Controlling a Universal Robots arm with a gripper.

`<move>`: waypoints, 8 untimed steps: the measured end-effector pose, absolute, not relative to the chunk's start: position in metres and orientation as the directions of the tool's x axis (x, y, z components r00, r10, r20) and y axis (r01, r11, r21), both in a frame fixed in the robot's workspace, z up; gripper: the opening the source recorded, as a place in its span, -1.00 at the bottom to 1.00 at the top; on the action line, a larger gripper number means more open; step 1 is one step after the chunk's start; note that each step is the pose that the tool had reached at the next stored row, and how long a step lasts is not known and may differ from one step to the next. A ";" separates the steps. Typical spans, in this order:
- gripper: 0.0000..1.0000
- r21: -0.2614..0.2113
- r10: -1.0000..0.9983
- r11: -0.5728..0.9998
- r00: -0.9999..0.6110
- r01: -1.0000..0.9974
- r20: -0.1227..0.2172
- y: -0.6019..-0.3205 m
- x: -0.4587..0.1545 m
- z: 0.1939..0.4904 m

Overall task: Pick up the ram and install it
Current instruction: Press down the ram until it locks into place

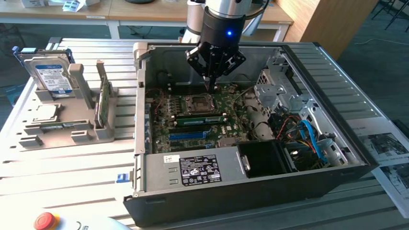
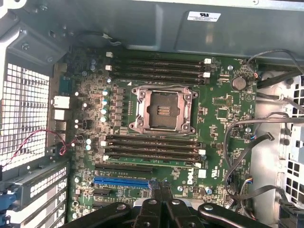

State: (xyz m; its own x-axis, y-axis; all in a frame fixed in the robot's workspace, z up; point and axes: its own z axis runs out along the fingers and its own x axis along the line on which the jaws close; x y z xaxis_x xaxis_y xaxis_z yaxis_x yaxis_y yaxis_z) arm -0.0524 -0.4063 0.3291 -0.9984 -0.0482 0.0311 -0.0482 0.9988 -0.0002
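Over motherboard (image 1: 198,115), claw (image 1: 210,87) closed, empty.

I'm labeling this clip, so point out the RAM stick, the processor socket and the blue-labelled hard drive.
RAM stick (image 1: 101,98): exterior view, upright green board in the holder.
Processor socket (image 2: 163,110): wrist view, middle of the open socket.
Hard drive (image 1: 52,76): exterior view, its blue label.
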 end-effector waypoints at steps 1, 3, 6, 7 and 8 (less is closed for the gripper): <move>-0.80 0.000 -0.048 0.999 -0.998 -0.048 0.031 -0.406 -0.052 0.329; -0.80 0.000 -0.048 0.999 -0.998 -0.048 0.031 -0.406 -0.052 0.330; -0.80 0.000 -0.048 0.999 -0.998 -0.048 0.031 -0.406 -0.052 0.330; -0.80 0.000 -0.048 0.999 -0.998 -0.048 0.031 -0.406 -0.052 0.330; -0.80 0.000 -0.048 0.999 -0.998 -0.048 0.031 -0.406 -0.052 0.331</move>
